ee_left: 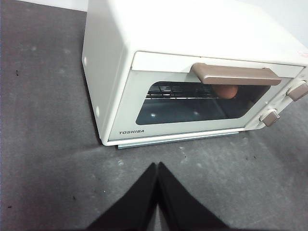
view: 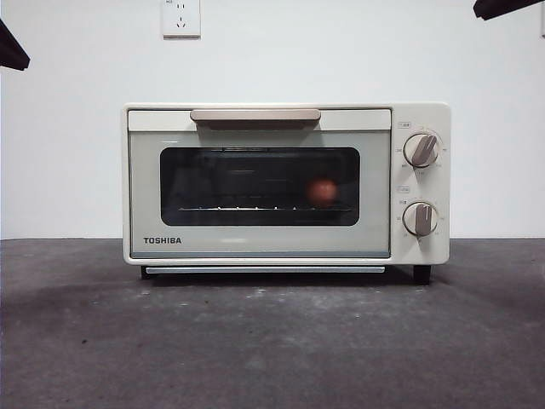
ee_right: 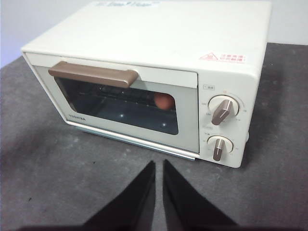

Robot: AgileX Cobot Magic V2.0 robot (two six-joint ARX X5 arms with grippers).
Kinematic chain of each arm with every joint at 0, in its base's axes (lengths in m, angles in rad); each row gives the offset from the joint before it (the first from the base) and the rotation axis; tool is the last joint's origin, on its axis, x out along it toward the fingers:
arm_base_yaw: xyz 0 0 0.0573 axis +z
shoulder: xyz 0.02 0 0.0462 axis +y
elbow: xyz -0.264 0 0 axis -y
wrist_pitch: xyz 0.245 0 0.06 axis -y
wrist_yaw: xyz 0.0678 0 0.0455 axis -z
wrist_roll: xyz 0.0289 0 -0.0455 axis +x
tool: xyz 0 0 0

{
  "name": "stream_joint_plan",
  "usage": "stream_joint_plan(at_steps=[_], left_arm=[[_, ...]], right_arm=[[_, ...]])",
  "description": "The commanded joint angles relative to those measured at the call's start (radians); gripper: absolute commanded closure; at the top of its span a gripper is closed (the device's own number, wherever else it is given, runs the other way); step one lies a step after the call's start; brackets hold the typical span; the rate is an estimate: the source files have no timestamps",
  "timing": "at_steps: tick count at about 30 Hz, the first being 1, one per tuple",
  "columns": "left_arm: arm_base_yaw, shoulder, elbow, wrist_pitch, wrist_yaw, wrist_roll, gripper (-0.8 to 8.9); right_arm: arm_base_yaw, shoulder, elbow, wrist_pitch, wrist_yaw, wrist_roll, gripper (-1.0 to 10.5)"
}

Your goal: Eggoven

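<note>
The cream TOSHIBA toaster oven stands in the middle of the dark table with its glass door closed. The reddish-brown egg sits inside on the wire rack, toward the knob side, seen through the glass. It also shows in the left wrist view and the right wrist view. My left gripper is shut and empty, hanging in front of the oven's TOSHIBA corner. My right gripper is shut and empty, in front of the door near the knobs. Neither touches the oven.
The beige handle runs along the door's top. Two knobs sit on the right panel. A white wall with a socket stands behind. Both arms show only as black tips at the top corners.
</note>
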Motion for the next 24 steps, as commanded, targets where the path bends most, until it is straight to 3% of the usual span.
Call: stream_joint_plan(at_steps=[1, 7, 9, 12, 15, 24], left_arm=[[-0.003, 0.005, 0.02, 0.008, 0.002, 0.013, 8.06], [-0.003, 0.005, 0.02, 0.007, 0.002, 0.013, 8.06], [-0.001, 0.005, 0.02, 0.014, 0.0, 0.08, 8.06], [0.019, -0.026, 0.019, 0.039, -0.096, 0.111, 8.06], [0.081, -0.071, 0.014, 0.09, -0.21, 0.118, 8.06], [0.261, -0.296, -0.168, 0.269, -0.217, 0.212, 8.06]], right_arm=[[0.009, -0.005, 0.003, 0.01, 0.004, -0.011, 9.4], [0.009, -0.006, 0.003, 0.011, 0.005, -0.011, 9.4], [0.009, -0.006, 0.003, 0.01, 0.005, -0.011, 9.4], [0.009, -0.006, 0.003, 0.011, 0.005, -0.011, 9.4], [0.009, -0.005, 0.003, 0.01, 0.005, -0.011, 9.4], [0.009, -0.006, 0.003, 0.01, 0.005, -0.011, 9.4]])
